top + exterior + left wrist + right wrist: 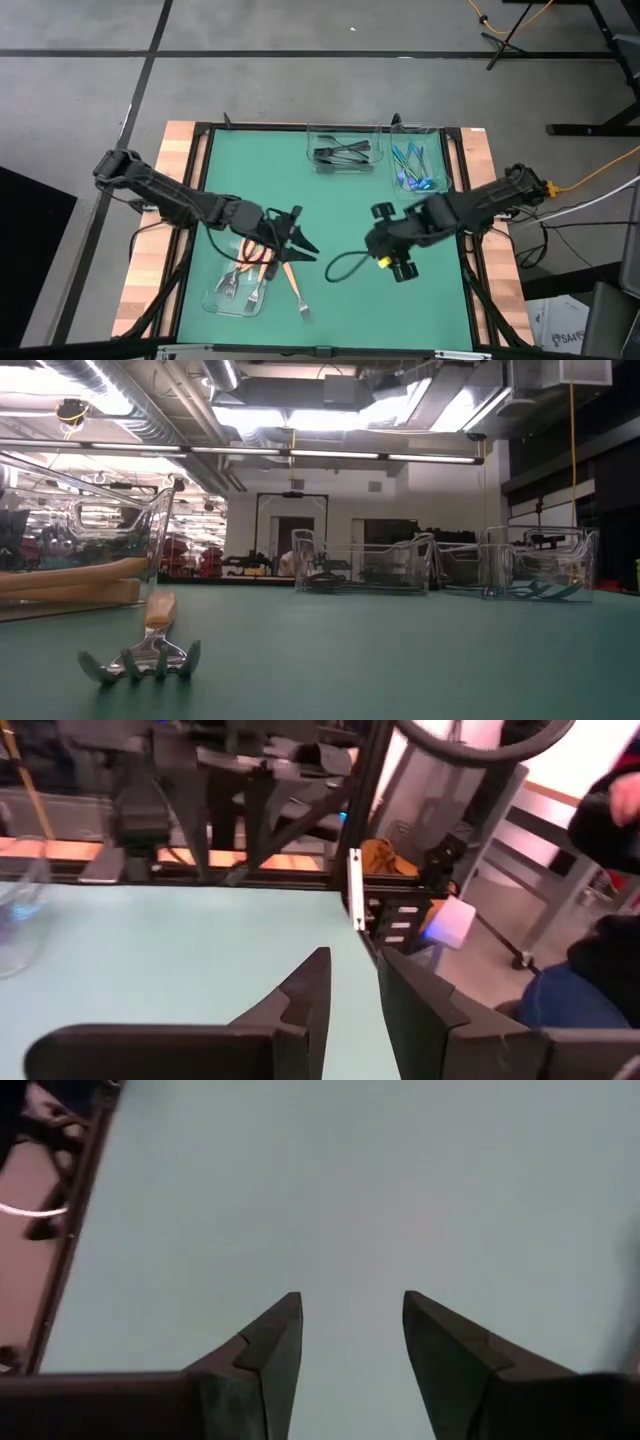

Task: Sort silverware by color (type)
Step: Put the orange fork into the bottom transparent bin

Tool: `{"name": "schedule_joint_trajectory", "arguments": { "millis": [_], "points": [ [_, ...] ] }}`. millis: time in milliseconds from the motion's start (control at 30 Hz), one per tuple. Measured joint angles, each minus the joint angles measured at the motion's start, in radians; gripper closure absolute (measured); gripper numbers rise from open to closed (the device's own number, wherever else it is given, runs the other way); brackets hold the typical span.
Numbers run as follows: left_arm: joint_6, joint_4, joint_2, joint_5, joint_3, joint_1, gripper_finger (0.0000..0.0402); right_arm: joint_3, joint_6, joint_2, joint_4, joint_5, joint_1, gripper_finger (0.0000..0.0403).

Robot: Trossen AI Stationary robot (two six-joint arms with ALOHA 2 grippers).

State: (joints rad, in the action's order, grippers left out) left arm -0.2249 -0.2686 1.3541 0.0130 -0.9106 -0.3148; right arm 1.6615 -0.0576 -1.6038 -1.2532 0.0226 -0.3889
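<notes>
Since one orange-handled fork (297, 293) lies just outside the near tray (213, 300), the left gripper (303, 240) hovers close by, spread and empty; the right gripper (350, 1340) waits farther off, spread too.

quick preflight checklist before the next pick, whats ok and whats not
1. Left end effector empty and open: ok.
2. Right end effector empty and open, over bare mat: ok.
3. Black utensils in their own far tray: ok.
4. Blue utensils in the neighbouring far tray: ok.
5. All orange-handled forks in the near tray: not ok, one orange-handled fork lies on the mat beside it.
6. Left end effector lined up over that fork: not ok.
</notes>
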Motion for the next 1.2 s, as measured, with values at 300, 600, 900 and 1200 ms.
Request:
{"name": "schedule_joint_trajectory", "arguments": {
  "millis": [300, 600, 900, 1200],
  "points": [
    [0.081, 0.211, 0.209, -0.177, -0.283, 0.045, 0.0321, 0.0, -0.25, 0.033, -0.117, 0.258, -0.194, 0.0236],
    [0.19, 0.649, 0.435, -0.214, -0.619, 0.017, 0.0321, -0.001, -0.418, 0.036, -0.168, 0.401, -0.346, 0.0236],
    [0.284, 0.968, 0.591, -0.123, -0.757, -0.071, 0.0321, -0.001, -0.51, 0.036, -0.145, 0.41, -0.4, 0.0236],
    [0.283, 1.003, 0.644, -0.094, -0.758, -0.125, 0.0321, -0.001, -0.521, 0.035, -0.128, 0.408, -0.396, 0.0236]
  ]
}}
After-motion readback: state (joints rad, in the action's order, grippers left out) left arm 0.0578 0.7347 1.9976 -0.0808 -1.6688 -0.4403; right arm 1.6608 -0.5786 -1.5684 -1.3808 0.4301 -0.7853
